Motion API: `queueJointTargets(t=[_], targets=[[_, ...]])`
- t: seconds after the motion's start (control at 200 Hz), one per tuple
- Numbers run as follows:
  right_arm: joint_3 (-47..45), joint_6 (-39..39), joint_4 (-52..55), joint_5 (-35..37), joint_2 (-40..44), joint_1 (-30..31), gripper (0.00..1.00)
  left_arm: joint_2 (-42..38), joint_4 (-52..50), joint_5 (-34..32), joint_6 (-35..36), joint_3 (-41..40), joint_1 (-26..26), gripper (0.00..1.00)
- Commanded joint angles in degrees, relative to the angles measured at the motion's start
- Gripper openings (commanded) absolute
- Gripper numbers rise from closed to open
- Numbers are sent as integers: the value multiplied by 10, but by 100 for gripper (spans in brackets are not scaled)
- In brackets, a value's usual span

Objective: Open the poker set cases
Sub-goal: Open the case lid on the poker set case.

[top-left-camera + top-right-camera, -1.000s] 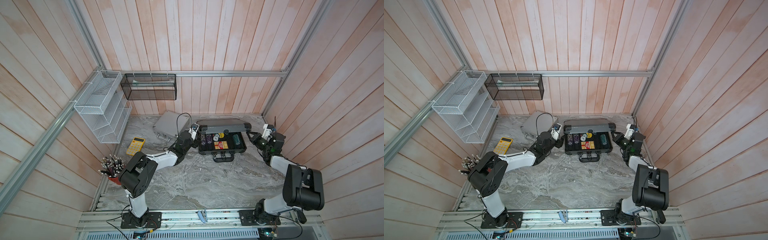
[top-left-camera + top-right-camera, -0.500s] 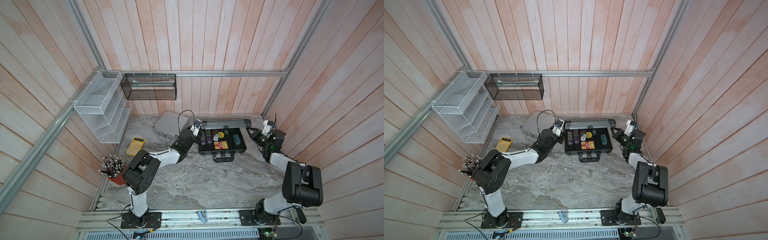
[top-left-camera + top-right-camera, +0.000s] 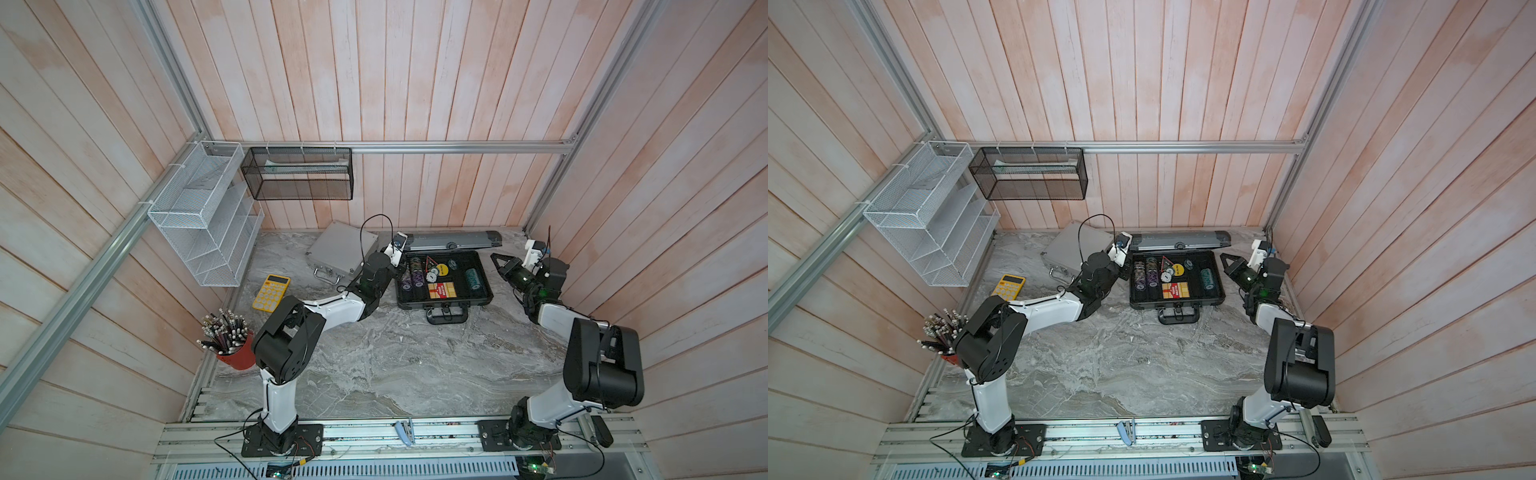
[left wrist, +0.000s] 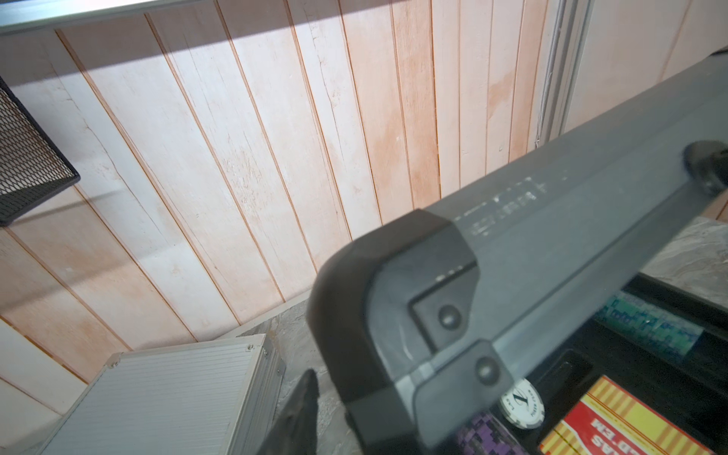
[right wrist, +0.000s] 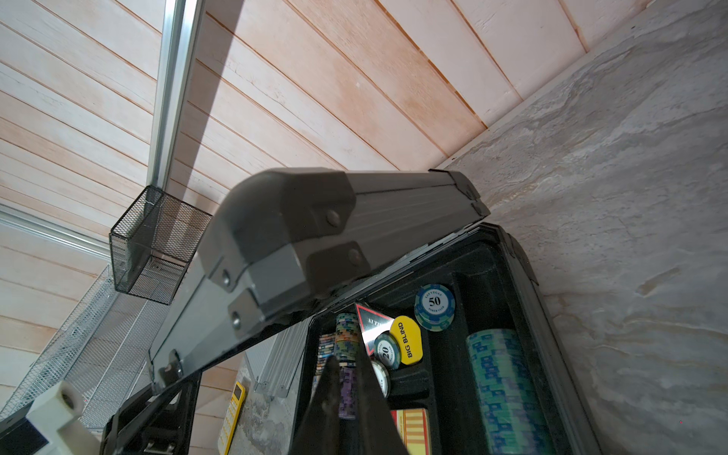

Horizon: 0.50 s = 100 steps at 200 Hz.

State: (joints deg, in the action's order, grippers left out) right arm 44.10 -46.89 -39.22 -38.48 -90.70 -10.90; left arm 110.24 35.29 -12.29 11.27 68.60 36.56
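Marble tabletop [image 3: 395, 353]: dark-grey case [image 3: 444, 304] open at 1 o'clock, silver case [image 3: 340, 253] shut at 11 o'clock.
Its lid [image 3: 453, 240] stands raised along the 12 o'clock edge, with chips [image 3: 415, 276] showing in black foam. At the lid's 9 o'clock corner sits the left gripper [image 3: 397, 268]; I cannot tell how wide it is. At the case's 3 o'clock side the right gripper [image 3: 495, 257] is closed, holding nothing.

yellow calculator [image 3: 271, 292] | red pencil cup [image 3: 237, 356] | white rack [image 3: 199, 220] | black basket [image 3: 297, 174]
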Motion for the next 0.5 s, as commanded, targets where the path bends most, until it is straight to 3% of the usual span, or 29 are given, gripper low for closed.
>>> queueJointTargets(t=[0.0,0.235,0.495], targets=[[16,3,-13,-2,-2,3,14,12,1,-19,-2,27,-2,28],[8,55,63,27,32,3,18,35,-79,-24,-41,87,-3,9],[-40,113,151,75,76,3,19,78,-142,-17,-76,151,-12,0]])
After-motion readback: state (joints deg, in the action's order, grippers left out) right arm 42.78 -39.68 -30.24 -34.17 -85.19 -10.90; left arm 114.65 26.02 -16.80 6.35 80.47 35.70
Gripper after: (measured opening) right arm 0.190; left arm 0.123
